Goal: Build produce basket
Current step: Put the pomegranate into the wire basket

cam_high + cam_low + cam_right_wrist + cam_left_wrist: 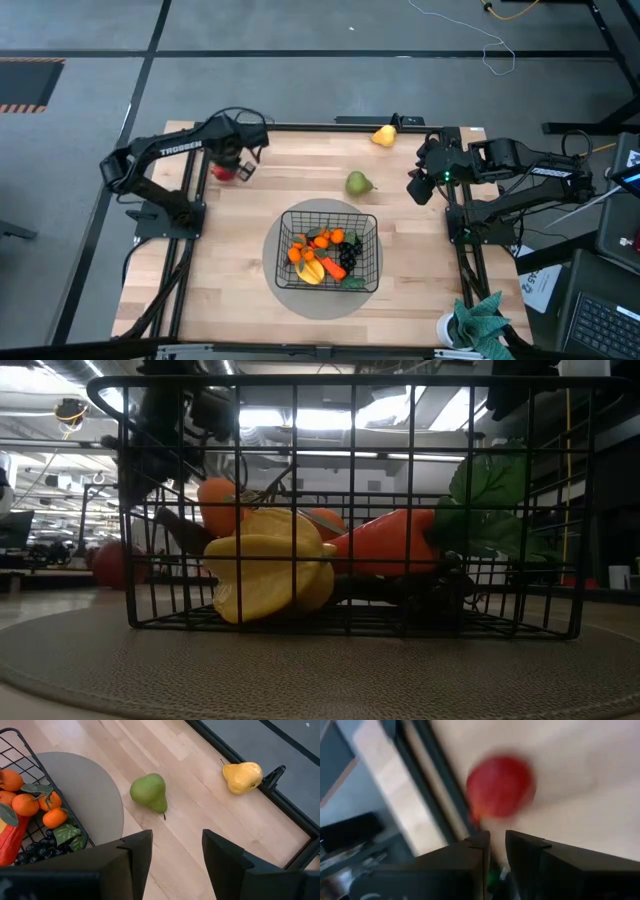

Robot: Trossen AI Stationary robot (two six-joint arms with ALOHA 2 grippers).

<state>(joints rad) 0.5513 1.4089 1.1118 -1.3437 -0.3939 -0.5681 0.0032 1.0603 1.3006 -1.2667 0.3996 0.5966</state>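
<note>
The black wire basket (328,250) stands on the round grey mat (290,300) and holds oranges, an orange carrot (385,540), yellow pieces (270,565) and dark grapes (37,851). A red apple (224,172) lies on the table at the far left. My left gripper (238,165) hovers just by it, its fingers almost together, and the apple (500,785) shows beyond the fingertips, untouched. A green pear (358,184) lies on its side beyond the basket. My right gripper (415,188) is open and empty to the right of the pear (149,791).
A yellow pear (384,135) lies at the table's far edge, against the black frame rail (272,777). Bare wood lies between the basket and both arms. A green cloth (480,318) sits at the table's near right corner.
</note>
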